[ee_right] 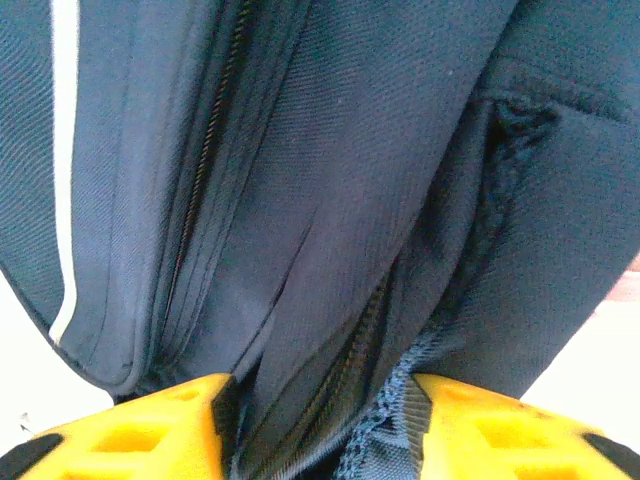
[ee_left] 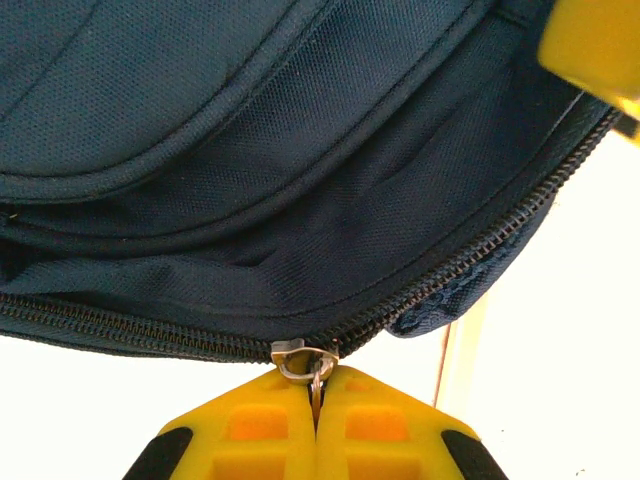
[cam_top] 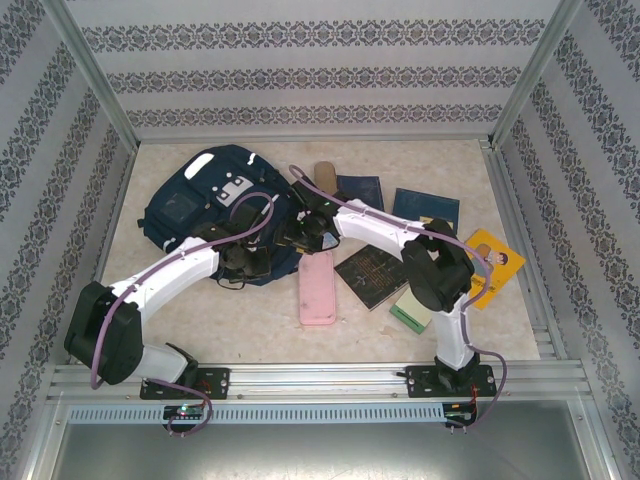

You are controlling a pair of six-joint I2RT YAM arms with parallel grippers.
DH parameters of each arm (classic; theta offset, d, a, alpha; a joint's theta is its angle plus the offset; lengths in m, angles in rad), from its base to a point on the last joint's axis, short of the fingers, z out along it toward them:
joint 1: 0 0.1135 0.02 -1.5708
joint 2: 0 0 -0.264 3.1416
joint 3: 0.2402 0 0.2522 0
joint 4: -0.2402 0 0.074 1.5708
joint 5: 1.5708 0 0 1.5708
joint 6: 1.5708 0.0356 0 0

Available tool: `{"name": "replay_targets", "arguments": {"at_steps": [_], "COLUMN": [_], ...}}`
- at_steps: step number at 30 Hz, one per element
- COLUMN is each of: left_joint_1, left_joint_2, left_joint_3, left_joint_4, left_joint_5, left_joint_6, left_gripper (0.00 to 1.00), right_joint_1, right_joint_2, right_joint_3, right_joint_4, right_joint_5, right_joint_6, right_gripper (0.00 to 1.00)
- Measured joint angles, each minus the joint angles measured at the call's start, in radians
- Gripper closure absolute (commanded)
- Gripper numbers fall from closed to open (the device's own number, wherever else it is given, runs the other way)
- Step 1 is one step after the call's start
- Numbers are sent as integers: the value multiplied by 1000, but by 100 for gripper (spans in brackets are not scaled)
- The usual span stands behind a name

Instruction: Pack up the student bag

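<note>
A: Item: large navy-blue fabric student bag (cam_top: pixel 200 205), far left of counter (cam_top: pixel 250 325). Step?
B: Likely unzipping: left pincer (ee_left: pixel 317 385) clenched on small metal zipper pull (ee_left: pixel 300 358); right pincer (ee_right: pixel 320 392) straddles a fabric fold, held or not I cannot tell. Next: steady pull along the teeth.

A navy student bag (cam_top: pixel 205 205) fills the back-left part of the counter (cam_top: pixel 200 325). Both arms reach across to its right edge and block the way between the bag and a pink pencil case (cam_top: pixel 317 287). Bag fabric fills the gap in the right tool (ee_right: pixel 320 400). The left tool (ee_left: pixel 318 390) is pinched on a zip pull (ee_left: pixel 303 360). Right of the case, a dark book (cam_top: pixel 370 272), a yellow book (cam_top: pixel 490 262) and a green notepad (cam_top: pixel 411 311) crowd together. The near strip between the arm bases is bare. Patterned walls (cam_top: pixel 300 80) close three sides.
</note>
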Motion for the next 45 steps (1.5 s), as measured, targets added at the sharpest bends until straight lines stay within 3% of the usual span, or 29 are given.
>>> {"name": "replay_targets", "arguments": {"at_steps": [2, 12, 17, 22, 30, 35, 40, 45], "left_joint_1": [0, 42, 217, 397, 558, 573, 562, 420], "left_joint_2": [0, 78, 87, 101, 185, 161, -41, -257], "left_joint_3": [0, 53, 48, 51, 109, 87, -36, -118], "left_joint_4": [0, -153, -203, -196, -179, -167, -154, -192], "left_joint_5": [-12, -195, -274, -285, -227, -188, -143, -126], "left_joint_6": [1, 48, 108, 161, 218, 221, 164, 35], "left_gripper": [100, 100, 100, 100, 100, 100, 100, 100], "right_joint_1": [0, -9, -47, -57, -57, -58, -79, -126], "right_joint_2": [11, 5, -36, -66, -68, -62, -2, 76], "right_joint_3": [1, 2, -29, -59, -74, -54, 46, 128], "right_joint_4": [0, 7, 23, 57, 122, 108, 49, 29], "right_joint_5": [0, 18, 20, -1, -46, -45, -45, -56], "right_joint_6": [11, -13, -39, -59, -75, -97, -150, -213], "right_gripper": [100, 100, 100, 100, 100, 100, 100, 100]}}
